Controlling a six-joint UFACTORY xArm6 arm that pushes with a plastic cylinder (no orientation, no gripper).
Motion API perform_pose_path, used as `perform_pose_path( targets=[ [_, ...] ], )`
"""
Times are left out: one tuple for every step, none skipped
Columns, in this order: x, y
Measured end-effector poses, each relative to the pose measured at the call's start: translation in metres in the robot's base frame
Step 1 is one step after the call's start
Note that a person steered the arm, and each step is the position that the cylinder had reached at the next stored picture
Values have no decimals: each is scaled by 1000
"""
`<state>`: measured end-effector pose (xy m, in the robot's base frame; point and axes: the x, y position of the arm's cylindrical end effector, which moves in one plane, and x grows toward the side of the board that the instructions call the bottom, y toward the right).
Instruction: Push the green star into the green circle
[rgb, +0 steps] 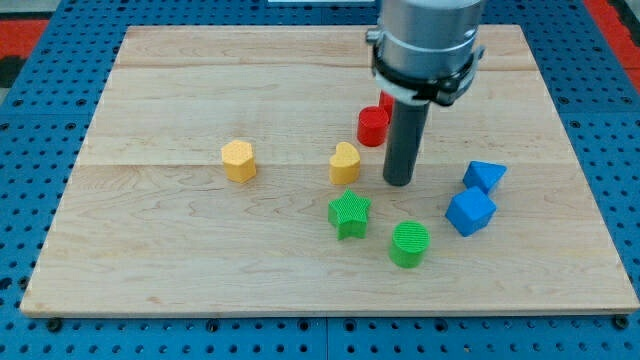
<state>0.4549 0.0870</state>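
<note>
The green star (349, 214) lies on the wooden board (180, 240), low and right of centre. The green circle (409, 244) stands just to the star's lower right, a small gap apart. My tip (399, 183) touches the board above both, up and to the right of the star and above the circle. It touches neither block.
A yellow heart (345, 163) sits just left of the tip. A yellow hexagon (239, 160) is further left. A red cylinder (373, 126) and a second red block (385, 103), partly hidden behind the rod, lie above. Two blue blocks (470, 212) (485, 176) sit to the right.
</note>
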Motion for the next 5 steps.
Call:
perform_pose_path(
  targets=[
    [-11, -74],
    [4, -142],
    [23, -126],
    [45, -98],
    [62, -63]
  ],
)
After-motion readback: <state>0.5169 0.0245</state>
